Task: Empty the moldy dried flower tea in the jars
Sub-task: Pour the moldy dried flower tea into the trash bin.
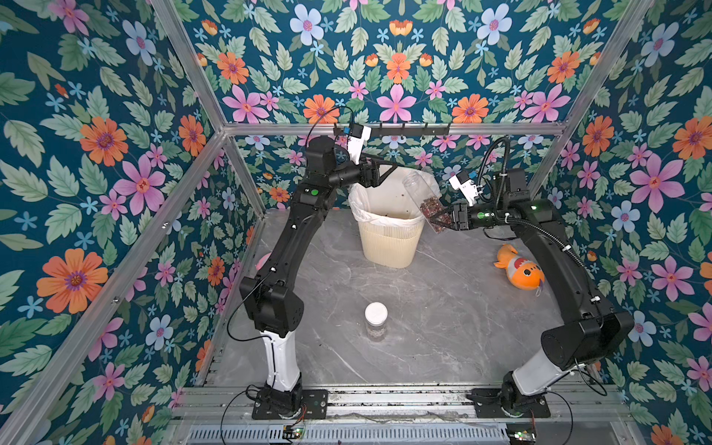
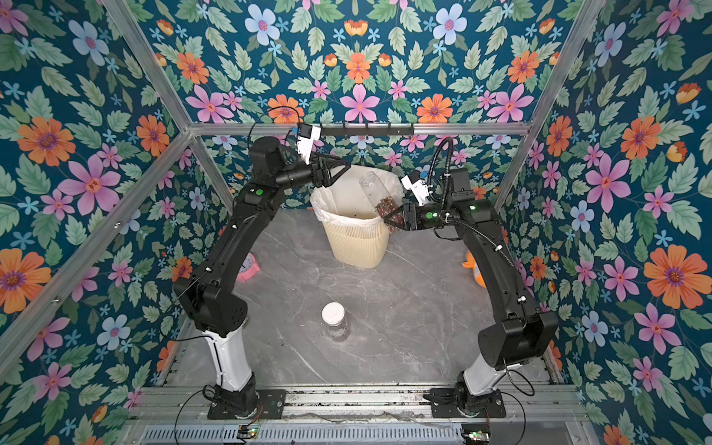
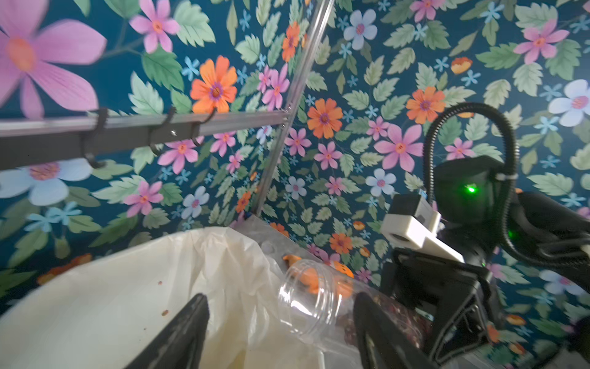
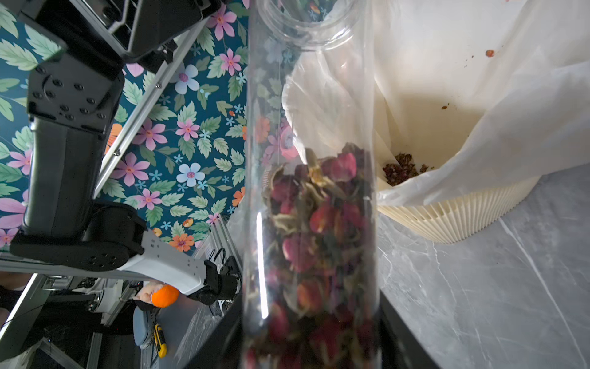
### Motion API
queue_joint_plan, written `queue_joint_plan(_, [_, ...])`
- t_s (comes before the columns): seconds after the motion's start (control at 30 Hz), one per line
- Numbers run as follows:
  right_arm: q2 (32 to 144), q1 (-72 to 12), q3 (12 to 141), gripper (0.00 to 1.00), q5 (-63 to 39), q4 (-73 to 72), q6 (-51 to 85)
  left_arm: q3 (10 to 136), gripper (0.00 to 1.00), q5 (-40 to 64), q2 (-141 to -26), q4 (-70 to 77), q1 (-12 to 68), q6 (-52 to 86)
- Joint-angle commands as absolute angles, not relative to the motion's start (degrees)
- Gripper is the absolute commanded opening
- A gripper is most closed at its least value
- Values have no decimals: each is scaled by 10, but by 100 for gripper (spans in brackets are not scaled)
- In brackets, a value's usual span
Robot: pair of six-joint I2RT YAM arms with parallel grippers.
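the right pincer [image 1: 439, 220] is clenched on the base end of a clear cylindrical plastic jar with no lid [image 1: 422, 192]. the jar is tilted: its open mouth sits higher and points toward the back wall and the left arm, and its base is lower, between the black fingers. it hangs over the right side of the rim of a cream ribbed plastic bin [image 1: 389, 246], which is lined with a white plastic bag [image 1: 360, 204]. the reddish-brown dried flower tea [image 1: 430, 208] fills the lower part of this jar, against the base, and the upper part near the mouth is bare. in the right wrist view the buds show pink and dark red through the wall, and a small heap of the same tea [image 4: 400, 172] lies at the bottom of the bag, with a few crumbs stuck higher on the plastic.

the left pincer [image 1: 387, 169] is released, its fingers spread with nothing between them. it hovers above the back left of the bin's rim, near the jar's mouth but apart from it in both top views.

a second clear jar with a round white lid [image 1: 375, 321] stands upright on the grey marbled worktop [image 1: 443, 327], well in front of the bin, between the two arm bases. an orange plush fish [image 1: 520, 269] lies on the worktop under the right arm.
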State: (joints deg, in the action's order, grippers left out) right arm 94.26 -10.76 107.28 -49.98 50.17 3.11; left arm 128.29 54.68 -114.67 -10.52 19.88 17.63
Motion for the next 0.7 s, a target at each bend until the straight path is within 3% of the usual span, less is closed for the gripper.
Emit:
queue_joint_plan(0.0, [967,-109,1095,32,-525,551,-22,1293,74,656,-1162,-147,196,160])
queue_joint_plan(0.17, [1004,-118,1148,31,-521,603,-49,1287,72,687,-1185,-123,196,179])
queue_joint_plan(0.3, [1018,-131,1170,31,-511,627,-62,1245,61,717,-1184,-59,198,229])
queue_joint_plan(0.67, [1038,-135,1207,31,-500,672,-103,1167,52,718,-1136,-78,200,193])
